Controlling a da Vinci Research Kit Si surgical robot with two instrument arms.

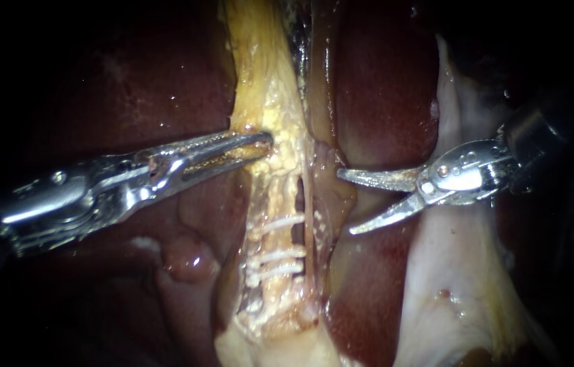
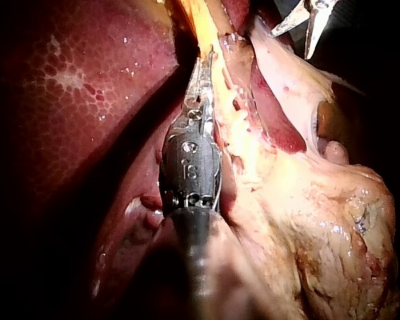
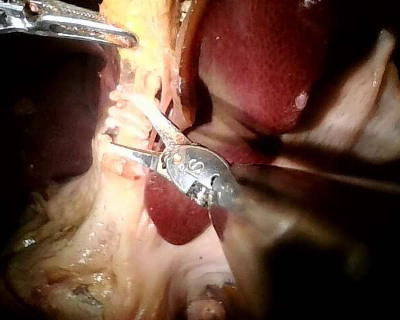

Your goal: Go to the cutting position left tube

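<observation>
Wet dark-red liver (image 1: 382, 88) underneath. My left tool (image 1: 265, 144) clamps yellow fatty tissue (image 1: 259, 68); my right tool (image 1: 348, 202) gapes, empty. Endoscope view shows white clips (image 1: 280, 257); left wrist view doesn't.

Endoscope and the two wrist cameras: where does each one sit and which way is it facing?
Endoscope view: close to the tissue, facing the tube with white clips; left instrument enters from the left, right instrument from the right, jaws open.
Left wrist view: on the left arm, looking along its own shaft at yellow tissue beside the liver.
Right wrist view: on the right arm, looking along its own shaft toward that tissue.
Shared: every view shows both instruments.
</observation>
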